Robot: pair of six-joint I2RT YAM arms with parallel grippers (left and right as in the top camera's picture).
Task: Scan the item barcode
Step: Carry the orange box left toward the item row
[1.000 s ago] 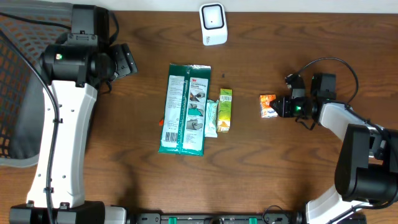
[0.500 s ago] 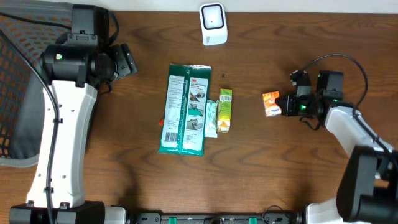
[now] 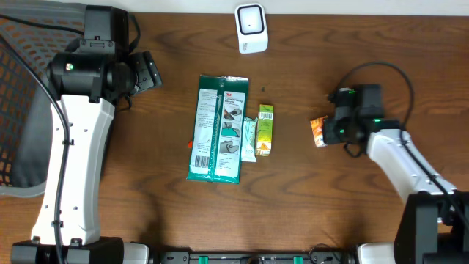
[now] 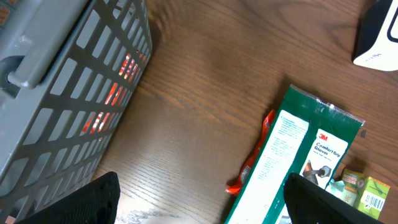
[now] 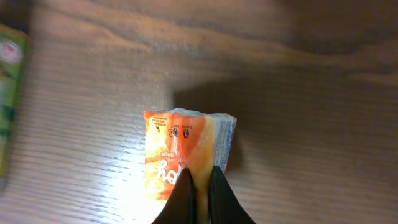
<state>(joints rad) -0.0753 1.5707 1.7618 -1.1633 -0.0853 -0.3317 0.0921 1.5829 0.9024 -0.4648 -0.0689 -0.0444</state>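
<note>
The orange packet [image 5: 186, 149] is pinched in the right tool [image 5: 199, 186], whose two dark fingers are pressed together on the packet's lower edge, along the crimped seam. In the right wrist view its printed face shows small black marks and pale lettering, and it throws a shadow onto the wood just beside it; whether it rests on the desk [image 3: 330, 205] or hangs clear of it cannot be told. From overhead the packet sits on the right side of the desk, at the left tip of the right tool, well apart from the other goods.

Toward the middle lies a long green pack [image 3: 218, 128], flat, its white label facing up. A pale green packet [image 3: 248, 139] touches its right edge, and a small lime-green box [image 3: 264, 130] lies against that one. A thin red-orange strip [image 4: 252, 162] pokes out from under the long pack's left edge.

Farther off, at the far edge of the desk, stands a white scanner [image 3: 251, 28]. The left tool [image 3: 149, 71] is held over the far left part of the desk, spread wide and holding nothing. A grey slatted basket [image 4: 62, 93] stands at the left side.
</note>
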